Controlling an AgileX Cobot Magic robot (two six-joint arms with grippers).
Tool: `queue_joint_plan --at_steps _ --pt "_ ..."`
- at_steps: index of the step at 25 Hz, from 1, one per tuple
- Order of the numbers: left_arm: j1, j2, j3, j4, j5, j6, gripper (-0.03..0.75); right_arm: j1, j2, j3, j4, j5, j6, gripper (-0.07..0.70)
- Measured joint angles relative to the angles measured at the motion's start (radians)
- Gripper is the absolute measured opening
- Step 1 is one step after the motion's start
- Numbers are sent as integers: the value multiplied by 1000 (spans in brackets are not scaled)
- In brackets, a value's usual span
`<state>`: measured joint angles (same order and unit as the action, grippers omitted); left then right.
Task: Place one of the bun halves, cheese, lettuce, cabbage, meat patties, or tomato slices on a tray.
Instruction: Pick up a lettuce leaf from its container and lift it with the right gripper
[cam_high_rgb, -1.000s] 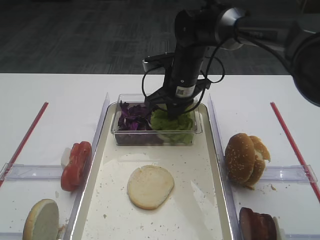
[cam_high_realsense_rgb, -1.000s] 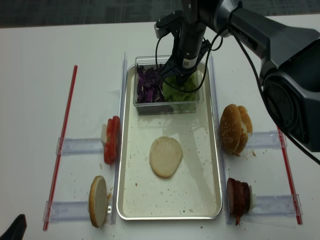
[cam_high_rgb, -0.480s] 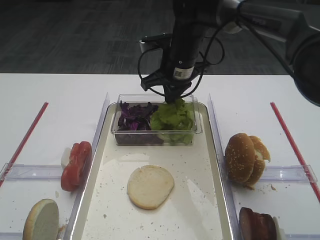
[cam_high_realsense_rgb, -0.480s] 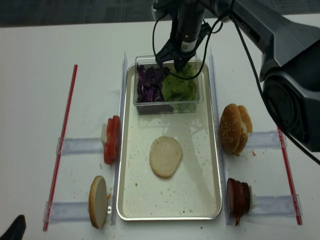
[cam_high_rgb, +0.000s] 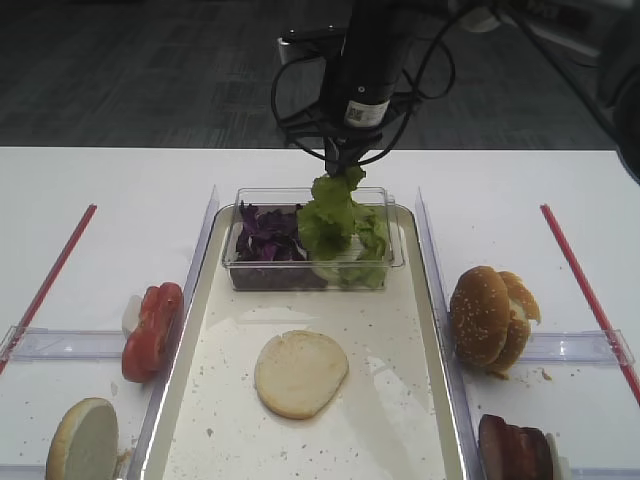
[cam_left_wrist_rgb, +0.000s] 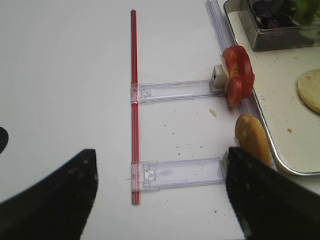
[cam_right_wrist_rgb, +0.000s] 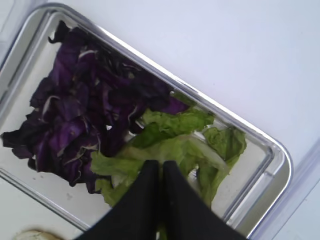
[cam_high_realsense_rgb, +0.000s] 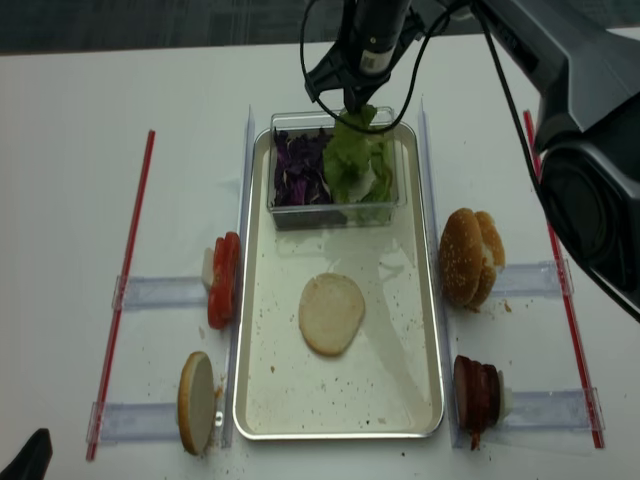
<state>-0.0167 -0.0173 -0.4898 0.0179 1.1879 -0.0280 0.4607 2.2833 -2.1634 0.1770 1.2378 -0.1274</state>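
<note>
My right gripper (cam_high_rgb: 340, 170) is shut on a leaf of lettuce (cam_high_rgb: 335, 215), which dangles from the tips above the clear tub (cam_high_rgb: 315, 277). In the right wrist view the black fingertips (cam_right_wrist_rgb: 150, 172) pinch the lettuce (cam_right_wrist_rgb: 175, 145) beside the purple cabbage (cam_right_wrist_rgb: 85, 110). One bun half (cam_high_rgb: 300, 373) lies cut face up on the tray (cam_high_rgb: 400, 330). Tomato slices (cam_high_rgb: 152, 328) and a bun half (cam_high_rgb: 82, 440) stand left of the tray; bun halves (cam_high_rgb: 490, 318) and meat patties (cam_high_rgb: 515, 448) stand to its right. No cheese shows. My left gripper (cam_left_wrist_rgb: 160, 200) hangs open over the table.
The tub sits at the tray's far end. Narrow clear holders (cam_left_wrist_rgb: 175, 91) carry the food on both sides of the tray. Red strips (cam_high_rgb: 50, 275) (cam_high_rgb: 590, 300) run along the table's outer left and right.
My right gripper has risen out of the tub, drawing the lettuce leaf up with it. The leaf now hangs stretched above the remaining greens.
</note>
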Motion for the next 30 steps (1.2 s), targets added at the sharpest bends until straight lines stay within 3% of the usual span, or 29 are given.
queue_joint_plan --at_steps 15,23,30 --pt "0 0 0 0 0 0 493 0 -19 0 38 2 27 52" --pt "0 0 0 0 0 0 493 3 -132 0 40 4 72 51" --pt "0 0 0 0 0 0 493 53 -198 0 42 12 84 50"
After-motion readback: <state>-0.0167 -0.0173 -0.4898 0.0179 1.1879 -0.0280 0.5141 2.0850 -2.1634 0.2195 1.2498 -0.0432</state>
